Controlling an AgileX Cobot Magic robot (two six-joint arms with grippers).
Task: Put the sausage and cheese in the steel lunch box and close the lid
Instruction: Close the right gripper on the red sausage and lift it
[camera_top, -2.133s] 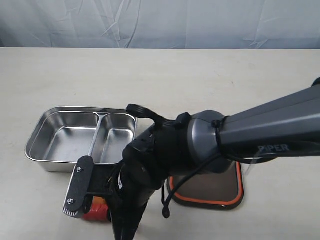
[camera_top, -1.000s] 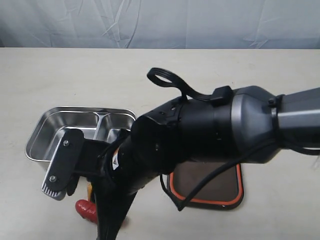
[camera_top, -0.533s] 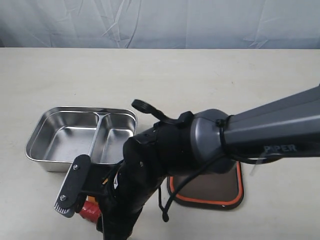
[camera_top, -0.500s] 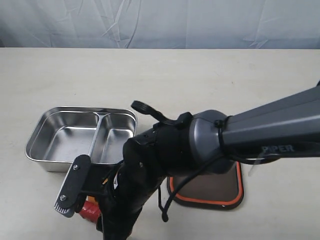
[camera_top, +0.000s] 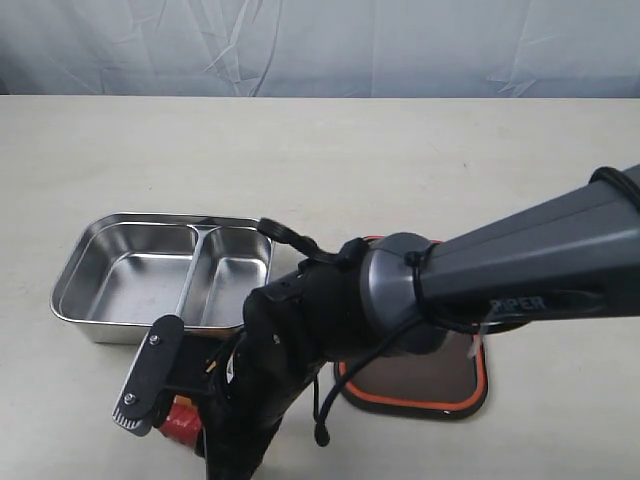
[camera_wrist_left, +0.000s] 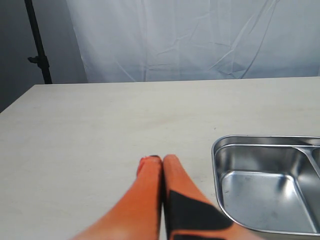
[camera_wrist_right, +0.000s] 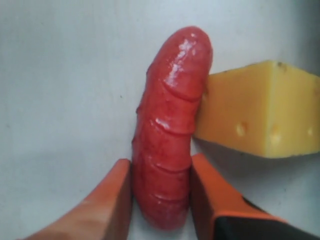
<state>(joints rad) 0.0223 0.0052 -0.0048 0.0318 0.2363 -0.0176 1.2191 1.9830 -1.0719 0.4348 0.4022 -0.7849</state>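
The red sausage (camera_wrist_right: 172, 100) lies on the table with the yellow cheese (camera_wrist_right: 255, 110) touching its side. My right gripper (camera_wrist_right: 161, 161) straddles the sausage's near end, both orange fingers pressed against it. In the exterior view the right arm (camera_top: 400, 300) reaches across to the front left, and only a bit of the sausage (camera_top: 180, 420) shows under it; the cheese is mostly hidden there. The steel lunch box (camera_top: 70, 270) stands empty just behind. The lid (camera_top: 420, 385) lies orange rim up, partly covered by the arm. My left gripper (camera_wrist_left: 157, 161) is shut and empty beside the lunch box (camera_wrist_left: 260, 145).
A pale cloth backdrop (camera_top: 320, 45) hangs behind the table. A black stand pole (camera_wrist_left: 37, 45) rises at the table's far corner in the left wrist view. The right arm's cable (camera_top: 325, 405) dangles over the lid's edge.
A second ago the right arm was already low at the table front. It has since moved only a little, and its fingers now close around the sausage.
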